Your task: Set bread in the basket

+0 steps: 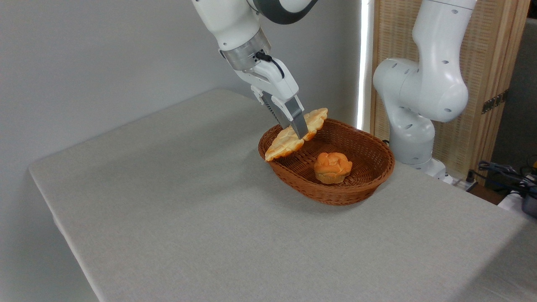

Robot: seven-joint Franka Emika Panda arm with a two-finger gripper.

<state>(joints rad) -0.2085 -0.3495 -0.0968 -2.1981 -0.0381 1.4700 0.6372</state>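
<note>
The bread (285,144), a long golden pastry with a ridged top, hangs tilted over the left rear rim of the brown wicker basket (365,184). Its lower pointed end dips to the rim at the left and its upper end sticks out to the right of the fingers. My gripper (297,131) is shut on the bread at about its middle, coming down from the upper left. Whether the bread touches the rim I cannot tell.
A small round orange muffin-like bun (332,167) sits inside the basket near its middle. The arm's white base (413,126) stands behind the basket at the right. The grey cloth-covered table (188,201) stretches to the left and front. Cables lie at the far right.
</note>
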